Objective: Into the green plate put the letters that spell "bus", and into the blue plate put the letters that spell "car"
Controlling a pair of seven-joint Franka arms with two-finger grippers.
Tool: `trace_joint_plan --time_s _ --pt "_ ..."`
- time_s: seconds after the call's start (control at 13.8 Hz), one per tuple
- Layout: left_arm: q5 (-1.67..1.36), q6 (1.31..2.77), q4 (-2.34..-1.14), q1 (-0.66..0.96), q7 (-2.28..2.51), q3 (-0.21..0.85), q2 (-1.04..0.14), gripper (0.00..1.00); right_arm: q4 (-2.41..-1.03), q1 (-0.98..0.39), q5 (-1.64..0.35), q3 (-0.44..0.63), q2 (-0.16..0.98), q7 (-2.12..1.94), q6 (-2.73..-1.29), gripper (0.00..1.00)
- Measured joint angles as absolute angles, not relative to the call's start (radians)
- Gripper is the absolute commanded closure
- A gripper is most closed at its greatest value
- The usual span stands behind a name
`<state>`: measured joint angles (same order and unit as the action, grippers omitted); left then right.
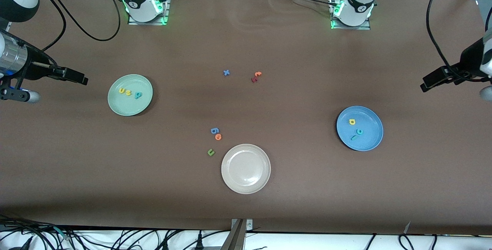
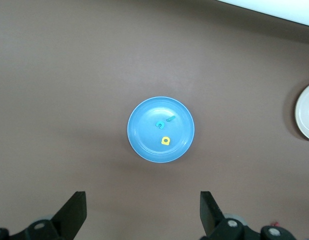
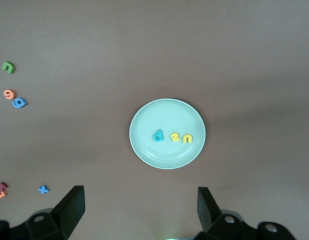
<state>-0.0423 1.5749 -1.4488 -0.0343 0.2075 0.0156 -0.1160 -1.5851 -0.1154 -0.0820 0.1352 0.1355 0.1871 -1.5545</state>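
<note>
We see a cream plate (image 1: pixel 246 169), with green "u" (image 1: pixel 210 152), orange "e" (image 1: pixel 218 137), blue "g" (image 1: pixel 214 130) beside it.

My table (image 1: pixel 269 42) is covered with a plain brown sheet, a little wrinkled near the middle of the edge where the bases stand. Light falls softly on it, with darker bands along the edge nearest the front camera. Under that edge I see a white floor (image 1: pixel 115 238) with many black cables (image 1: pixel 161 240). More black cables (image 1: pixel 96 30) lie on the table's corners.
</note>
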Motion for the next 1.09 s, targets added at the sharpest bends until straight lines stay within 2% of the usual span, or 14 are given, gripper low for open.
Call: trace_joint_plan --time_s 0.44,0.8,1.09 --pt "-0.050 1.575 -1.484 0.009 0.112 -0.003 -0.098 0.00 -1.590 -0.114 -0.036 0.144 0.134 0.276 -1.506 0.01" --pt "-0.003 1.573 -1.494 0.026 0.086 -0.005 -0.087 0.00 -1.579 -0.109 -0.033 0.221 0.113 0.281 -1.407 0.01" --pt "0.032 1.550 -1.494 0.029 0.084 -0.008 -0.085 0.00 -1.554 -0.109 -0.033 0.271 0.105 0.307 -1.396 0.01"
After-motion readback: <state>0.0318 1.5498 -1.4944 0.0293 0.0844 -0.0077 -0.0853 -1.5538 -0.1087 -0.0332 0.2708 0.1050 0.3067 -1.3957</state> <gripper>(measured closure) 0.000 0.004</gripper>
